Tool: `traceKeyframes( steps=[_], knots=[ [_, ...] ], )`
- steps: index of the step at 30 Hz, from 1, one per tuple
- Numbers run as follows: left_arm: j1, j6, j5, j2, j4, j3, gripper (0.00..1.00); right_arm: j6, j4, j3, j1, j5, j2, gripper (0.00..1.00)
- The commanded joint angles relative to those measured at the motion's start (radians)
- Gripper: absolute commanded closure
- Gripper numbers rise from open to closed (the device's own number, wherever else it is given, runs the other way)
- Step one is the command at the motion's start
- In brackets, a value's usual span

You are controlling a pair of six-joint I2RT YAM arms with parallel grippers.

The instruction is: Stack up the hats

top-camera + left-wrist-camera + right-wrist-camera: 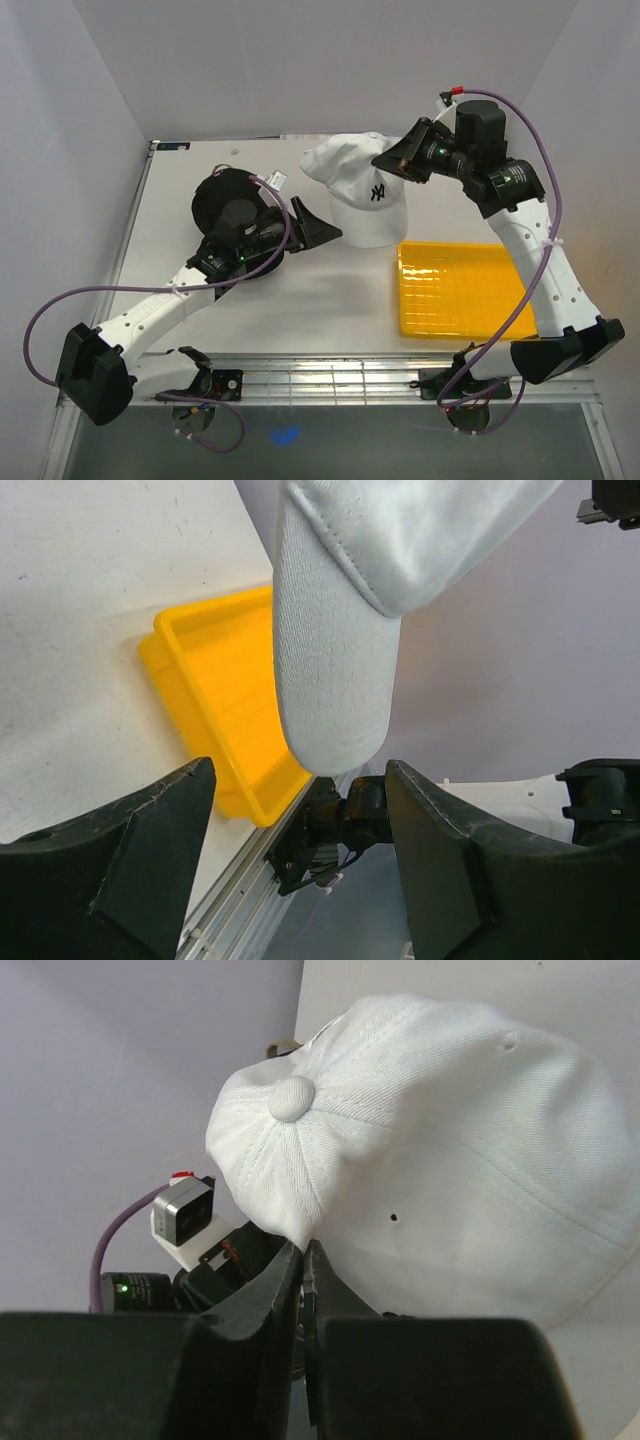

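Bright, even light w/ soft shadows; wrist cams' fg slightly blurred.

White arms (150, 315), purple cables (120, 1228) (green wrist lights (437, 152)), black left end effector (300, 780) and right end effector (303, 1250).

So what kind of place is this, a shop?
Probably a robot test bench: two robot arms at a table, plain walls around it, purple cables, the right hand pinching a white cap.

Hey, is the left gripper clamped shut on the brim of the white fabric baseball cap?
No, the left gripper stands open, and the brim of the white fabric baseball cap hangs free between its fingers.
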Motion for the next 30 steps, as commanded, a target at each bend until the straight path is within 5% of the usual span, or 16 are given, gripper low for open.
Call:
traceKeyframes(
  steps=[1,16,24,25,29,30],
  knots=[
    [-0.012,0.018,-0.017,0.004,0.08,0.003,0.21,0.038,0.068,0.062,0.028,0.009,-0.002,0.92],
    [-0.038,-0.079,-0.016,0.063,0.226,-0.003,0.27,0.073,0.117,0.026,0.08,0.009,-0.003,0.92],
    [-0.038,-0.215,-0.002,0.05,0.282,0.008,0.83,0.073,0.139,-0.011,0.091,0.011,-0.002,0.92],
    [-0.036,-0.235,-0.007,0.049,0.288,0.013,0.98,0.069,0.14,-0.01,0.091,0.008,0.001,0.92],
    [-0.001,-0.361,-0.057,0.006,0.318,0.031,1.0,0.037,0.123,0.025,0.09,0.04,0.018,0.42],
    [0.026,-0.403,-0.063,-0.005,0.326,0.04,1.0,0.024,0.116,0.03,0.088,0.072,0.015,0.36]
  ],
)
